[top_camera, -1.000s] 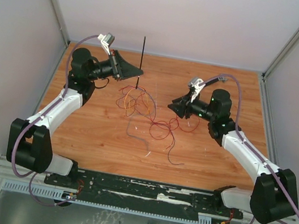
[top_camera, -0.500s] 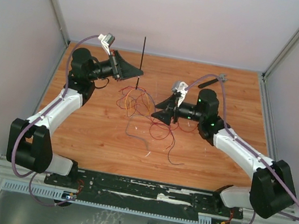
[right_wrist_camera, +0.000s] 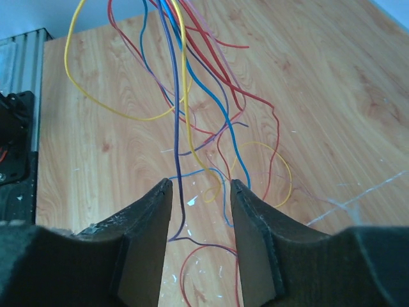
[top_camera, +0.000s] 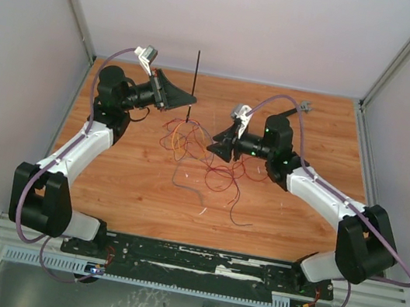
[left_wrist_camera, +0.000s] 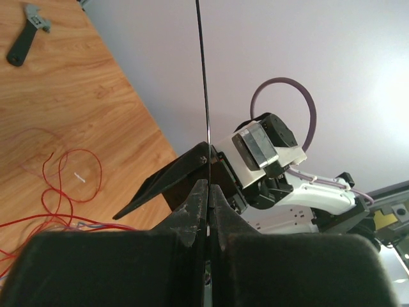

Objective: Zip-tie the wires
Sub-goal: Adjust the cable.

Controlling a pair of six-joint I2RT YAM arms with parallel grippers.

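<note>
The zip tie (top_camera: 195,73) is a thin black strip standing upright at the back of the table, and my left gripper (top_camera: 191,102) is shut on its lower end. In the left wrist view the zip tie (left_wrist_camera: 202,89) rises straight from the closed left gripper (left_wrist_camera: 208,187). The wires (top_camera: 204,161) lie in a loose, mostly red tangle mid-table. My right gripper (top_camera: 211,146) hovers over their right side, open. In the right wrist view the right gripper (right_wrist_camera: 199,192) has purple, blue and yellow wires (right_wrist_camera: 176,134) running between its spread jaws, unclamped.
A short black tool with a grey head (top_camera: 297,108) lies at the back right, also visible as the tool (left_wrist_camera: 25,38) in the left wrist view. White walls enclose the table on three sides. The black rail (top_camera: 195,261) runs along the near edge.
My right arm has swung left from the back right until its gripper is over the wire tangle. The left arm and zip tie have not moved.
</note>
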